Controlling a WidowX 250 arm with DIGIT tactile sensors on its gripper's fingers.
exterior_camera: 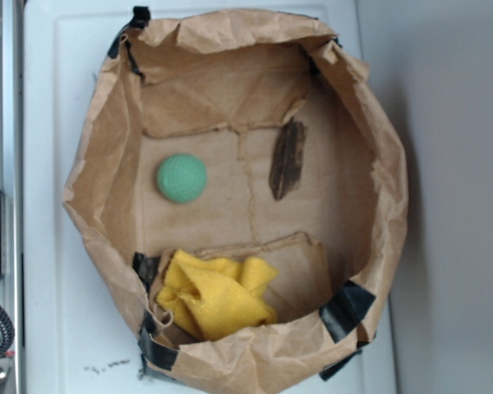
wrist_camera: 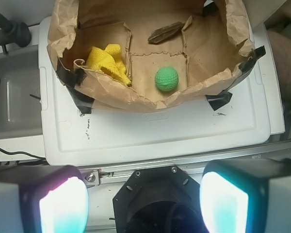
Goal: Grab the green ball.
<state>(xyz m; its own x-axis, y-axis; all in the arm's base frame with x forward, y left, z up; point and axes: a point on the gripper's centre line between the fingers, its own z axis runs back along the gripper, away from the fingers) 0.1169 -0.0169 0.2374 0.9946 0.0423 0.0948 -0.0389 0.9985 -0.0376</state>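
The green ball, small, round and finely dimpled, lies on the floor of a brown paper bag with rolled-down walls. My gripper hangs well back from the bag, above the robot's base, and stands open with nothing between its two pale pads. A stretch of white tabletop separates it from the ball. The gripper does not show in the exterior view.
Inside the bag also lie a crumpled yellow cloth and a dark brown bark-like strip. Black tape holds the bag to a white board. A metal rail runs along the board's near edge.
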